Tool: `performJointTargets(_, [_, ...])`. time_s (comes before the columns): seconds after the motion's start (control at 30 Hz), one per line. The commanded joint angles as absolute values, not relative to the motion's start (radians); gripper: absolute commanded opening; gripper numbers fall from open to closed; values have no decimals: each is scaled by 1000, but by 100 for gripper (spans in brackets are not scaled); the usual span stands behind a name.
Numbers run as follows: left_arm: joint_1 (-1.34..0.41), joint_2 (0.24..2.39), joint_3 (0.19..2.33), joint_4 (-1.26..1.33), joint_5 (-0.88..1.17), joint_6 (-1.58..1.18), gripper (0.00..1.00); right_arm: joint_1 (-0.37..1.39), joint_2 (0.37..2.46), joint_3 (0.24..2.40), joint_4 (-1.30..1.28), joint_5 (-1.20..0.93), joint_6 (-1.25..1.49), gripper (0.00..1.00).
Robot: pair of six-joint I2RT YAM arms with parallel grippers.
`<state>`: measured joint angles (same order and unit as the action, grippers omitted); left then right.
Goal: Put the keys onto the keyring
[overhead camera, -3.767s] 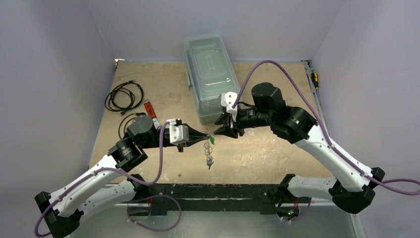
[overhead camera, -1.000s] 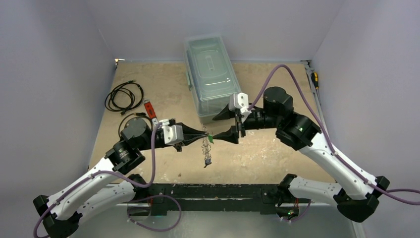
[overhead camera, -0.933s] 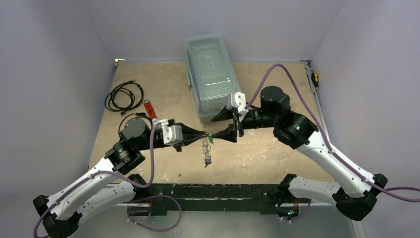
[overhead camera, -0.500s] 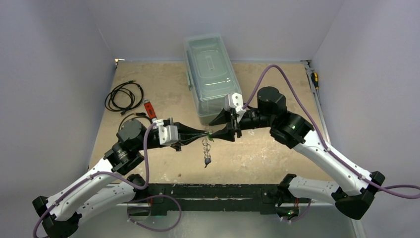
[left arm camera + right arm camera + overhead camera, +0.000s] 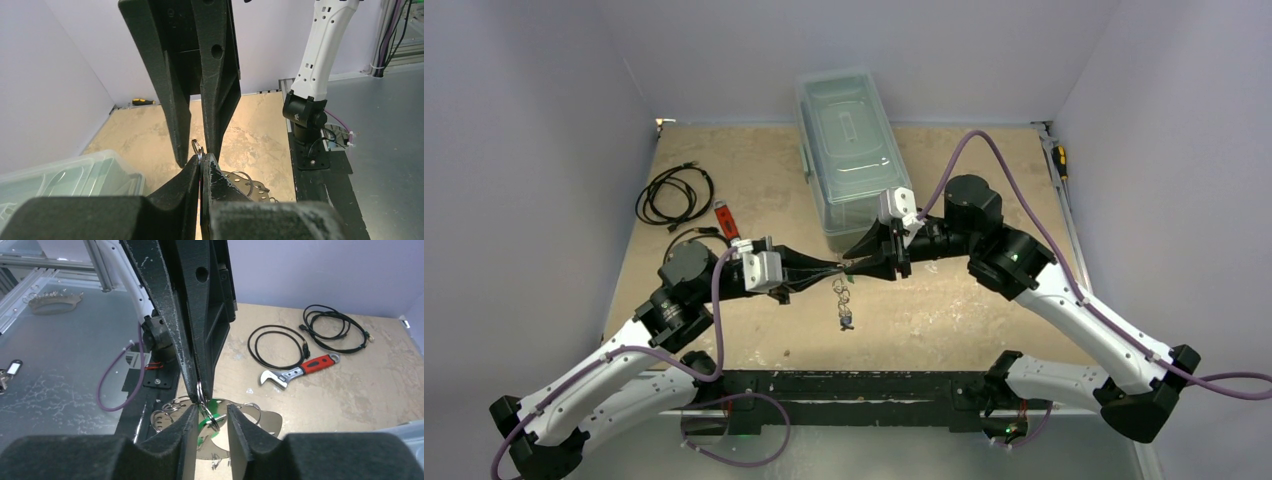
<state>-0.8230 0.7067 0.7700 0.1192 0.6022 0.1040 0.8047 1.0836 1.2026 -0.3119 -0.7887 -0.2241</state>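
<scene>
Keyring (image 5: 844, 300): thin silvery oval loop, flat crescent band, small wire rings (image 5: 197, 146) along the edge; hangs above the tan table (image 5: 754, 170), centre. Left gripper (image 5: 201, 161) jaws closed on one of these rings. Right gripper (image 5: 210, 412) jaws part-open around one green-headed key (image 5: 206, 425); grip cannot be told. Count: two black coiled cables (image 5: 709, 188), one red-handled wrench (image 5: 300, 369), one clear lidded box (image 5: 849, 130).

On the tan table (image 5: 1004, 160) are laid a clear lidded box (image 5: 849, 150), black coiled cables (image 5: 674, 195) and a red-handled wrench (image 5: 725, 221).
</scene>
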Motion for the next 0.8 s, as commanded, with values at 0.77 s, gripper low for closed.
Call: performJointTargets(0.77, [-804, 697, 760, 196, 591, 85, 24, 805, 1056, 1133, -103, -907, -129, 0])
